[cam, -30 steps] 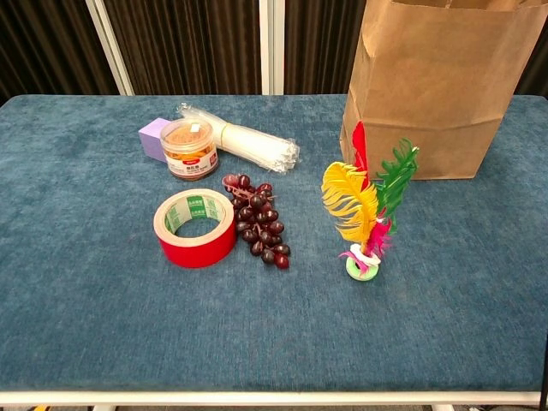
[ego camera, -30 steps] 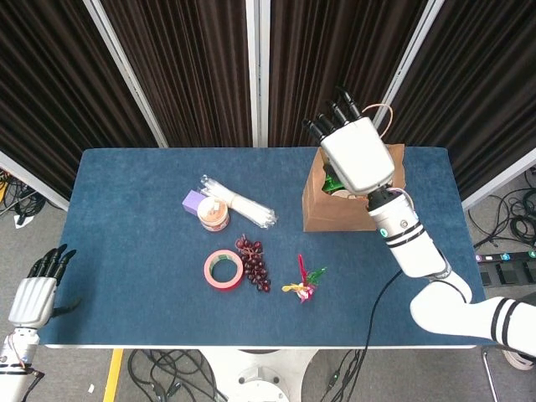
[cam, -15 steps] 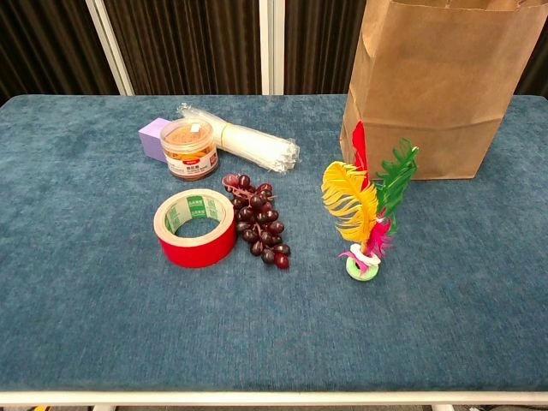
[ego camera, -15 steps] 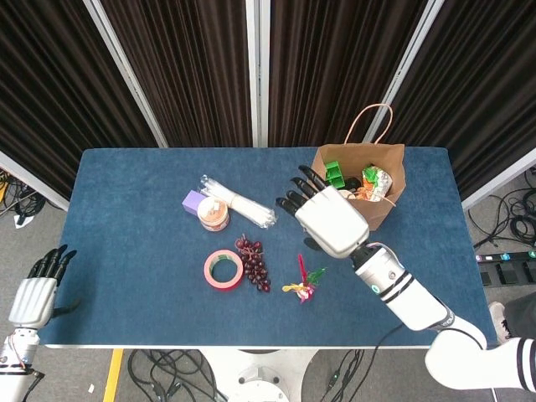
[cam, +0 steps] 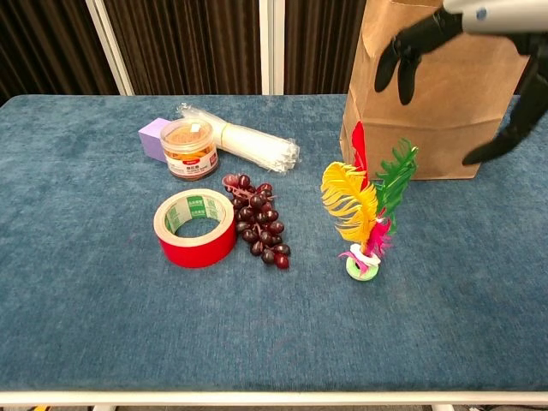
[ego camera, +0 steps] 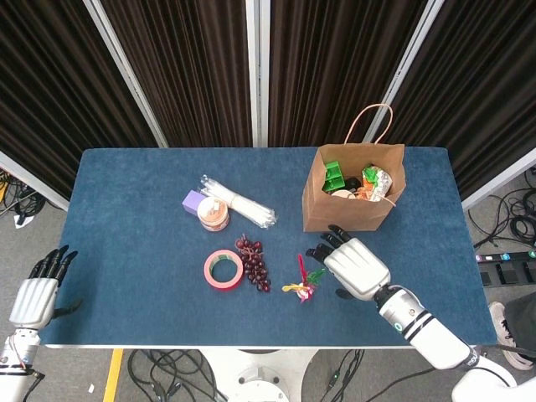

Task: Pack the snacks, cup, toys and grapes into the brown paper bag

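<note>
Right hand (ego camera: 355, 268), fingers spread and empty, hovers beside feather toy (ego camera: 303, 280) at lower centre; risk: a clumsy grasp topples it.

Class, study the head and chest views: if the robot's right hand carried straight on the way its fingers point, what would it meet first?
Probably the feathered shuttlecock toy: the right hand hangs open above the blue table, fingers aimed left toward it. Its height is unclear, so it might pass over.
</note>
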### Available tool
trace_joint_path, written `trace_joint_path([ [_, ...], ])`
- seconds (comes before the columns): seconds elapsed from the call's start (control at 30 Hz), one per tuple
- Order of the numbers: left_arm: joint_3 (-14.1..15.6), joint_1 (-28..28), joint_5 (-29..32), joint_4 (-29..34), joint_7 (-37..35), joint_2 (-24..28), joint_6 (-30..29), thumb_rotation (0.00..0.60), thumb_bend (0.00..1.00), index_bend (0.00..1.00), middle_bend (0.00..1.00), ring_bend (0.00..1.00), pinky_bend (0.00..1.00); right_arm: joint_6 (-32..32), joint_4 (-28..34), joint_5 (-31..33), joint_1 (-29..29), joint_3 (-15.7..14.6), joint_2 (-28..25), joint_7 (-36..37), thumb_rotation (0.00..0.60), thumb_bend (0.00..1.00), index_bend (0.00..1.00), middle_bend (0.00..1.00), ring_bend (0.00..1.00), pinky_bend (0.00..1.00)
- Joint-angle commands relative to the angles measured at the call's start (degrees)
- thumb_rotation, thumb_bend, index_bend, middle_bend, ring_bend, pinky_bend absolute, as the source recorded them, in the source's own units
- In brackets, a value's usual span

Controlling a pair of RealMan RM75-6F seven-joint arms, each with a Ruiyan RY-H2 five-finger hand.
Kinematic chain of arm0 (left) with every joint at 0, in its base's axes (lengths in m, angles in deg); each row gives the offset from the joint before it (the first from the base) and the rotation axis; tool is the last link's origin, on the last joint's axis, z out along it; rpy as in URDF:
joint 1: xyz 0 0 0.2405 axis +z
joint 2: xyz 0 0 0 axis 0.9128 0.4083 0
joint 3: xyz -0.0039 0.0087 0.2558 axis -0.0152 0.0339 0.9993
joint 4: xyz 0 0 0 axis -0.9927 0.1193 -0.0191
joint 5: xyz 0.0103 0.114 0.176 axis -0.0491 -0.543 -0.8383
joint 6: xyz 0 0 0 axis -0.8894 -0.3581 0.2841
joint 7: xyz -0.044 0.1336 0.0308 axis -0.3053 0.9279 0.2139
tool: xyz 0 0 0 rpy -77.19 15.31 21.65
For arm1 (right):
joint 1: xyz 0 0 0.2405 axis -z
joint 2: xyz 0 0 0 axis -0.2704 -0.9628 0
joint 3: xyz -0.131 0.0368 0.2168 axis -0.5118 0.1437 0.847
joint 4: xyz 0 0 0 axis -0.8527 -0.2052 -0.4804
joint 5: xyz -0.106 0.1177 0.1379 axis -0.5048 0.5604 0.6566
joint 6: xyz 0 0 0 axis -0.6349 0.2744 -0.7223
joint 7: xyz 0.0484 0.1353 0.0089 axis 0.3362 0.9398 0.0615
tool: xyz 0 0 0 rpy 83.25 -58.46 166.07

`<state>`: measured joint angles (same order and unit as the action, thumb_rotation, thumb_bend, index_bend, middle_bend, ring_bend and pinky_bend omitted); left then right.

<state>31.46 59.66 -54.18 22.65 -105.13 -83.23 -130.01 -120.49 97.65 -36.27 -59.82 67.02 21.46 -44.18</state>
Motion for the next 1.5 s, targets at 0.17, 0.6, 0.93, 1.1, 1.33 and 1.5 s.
trace_joint_path([
  [0.17,-0.02,0.05,-0.02,-0.17,0.19,-0.06,-0.18,0.600,0.23,0.14,0.13,0.03,0.17,-0.71,-4.19,-5.12,1.23,-0.07,4.20,2.49,0.600,0.00,0.16,0.16,0.01,0.00],
  [0.6,-0.13,0.03,0.09,-0.09,-0.39,0.02,-0.14,0.600,0.23,0.14,0.13,0.03,0.17,4.11,-11.02,-0.94,-1.74,0.55,12.61,-0.99,0.600,0.00,0.14,0.12,0.00,0.00],
  [0.93,-0.21,0.09,0.09,-0.16,-0.63,0.06,-0.38,0.600,0.23,0.14,0.13,0.03,0.17,7.04,-13.18,4.66,-4.72,0.22,17.08,-4.55,0.600,0.00,0.14,0.12,0.00,0.00],
  [1.1,-0.27,0.10,0.11,-0.06,-0.76,0.13,-0.48,0.600,0.23,0.14,0.13,0.03,0.17,7.10,-14.44,6.01,-5.56,-0.73,18.94,-6.51,0.600,0.00,0.14,0.14,0.00,0.01],
  [1.33,-0.33,0.09,0.15,0.02,-0.89,0.16,-0.48,0.600,0.23,0.14,0.13,0.03,0.17,5.37,-14.95,6.35,-5.68,-1.50,19.72,-8.32,0.600,0.00,0.27,0.23,0.10,0.25],
  [1.5,-0.23,0.12,0.04,-0.02,-0.68,0.12,-0.53,0.600,0.23,0.14,0.13,0.03,0.17,4.04,-15.16,6.69,-5.55,-2.17,20.05,-9.90,0.600,0.00,0.40,0.31,0.22,0.45],
])
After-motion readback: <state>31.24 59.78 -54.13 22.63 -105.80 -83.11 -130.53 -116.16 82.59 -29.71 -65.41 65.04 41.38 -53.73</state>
